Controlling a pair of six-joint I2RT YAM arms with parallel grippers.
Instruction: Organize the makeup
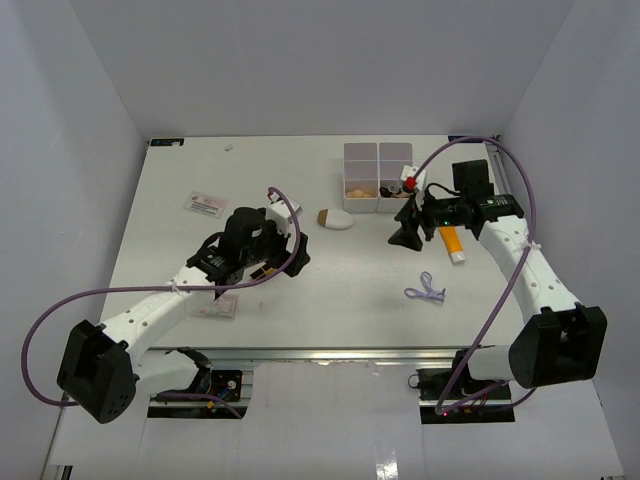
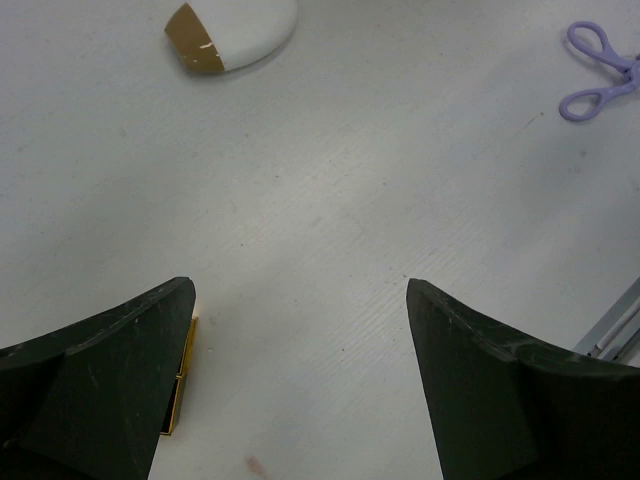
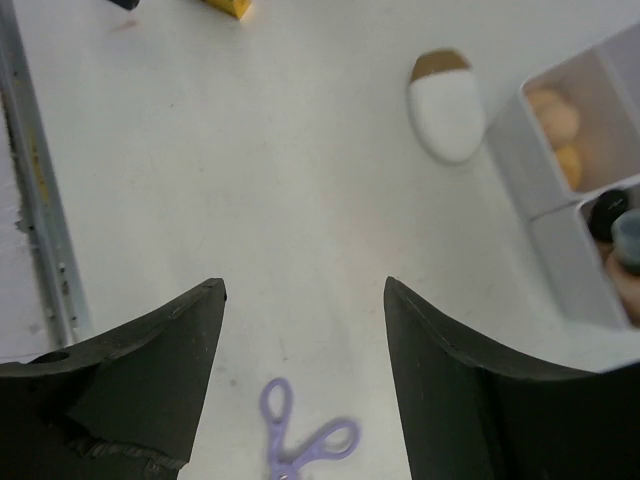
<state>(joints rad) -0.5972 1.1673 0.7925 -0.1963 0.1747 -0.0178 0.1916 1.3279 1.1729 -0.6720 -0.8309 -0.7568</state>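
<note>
A white oval piece with a brown tip (image 1: pixel 337 218) (image 2: pixel 232 35) (image 3: pixel 446 108) lies in front of the white compartment box (image 1: pixel 362 153). Tan sponges (image 3: pixel 555 120) sit in one of the box's compartments. The purple loop (image 1: pixel 425 291) (image 3: pixel 300 440) lies flat on the table, near my right gripper (image 1: pixel 405 232) (image 3: pixel 303 287), which is open with nothing between its fingers. An orange-white bottle (image 1: pixel 453 243) lies beside the right arm. My left gripper (image 1: pixel 290 250) (image 2: pixel 300 287) is wide open over bare table. The black-and-gold lipstick tube (image 2: pixel 181 385) lies partly behind its left finger.
A pink-printed packet (image 1: pixel 205 204) lies at the far left and another (image 1: pixel 215 308) sits by the left arm. Small dark items (image 1: pixel 410 183) sit in the box's right compartment. A metal rail (image 3: pixel 35 200) runs along the table's near edge.
</note>
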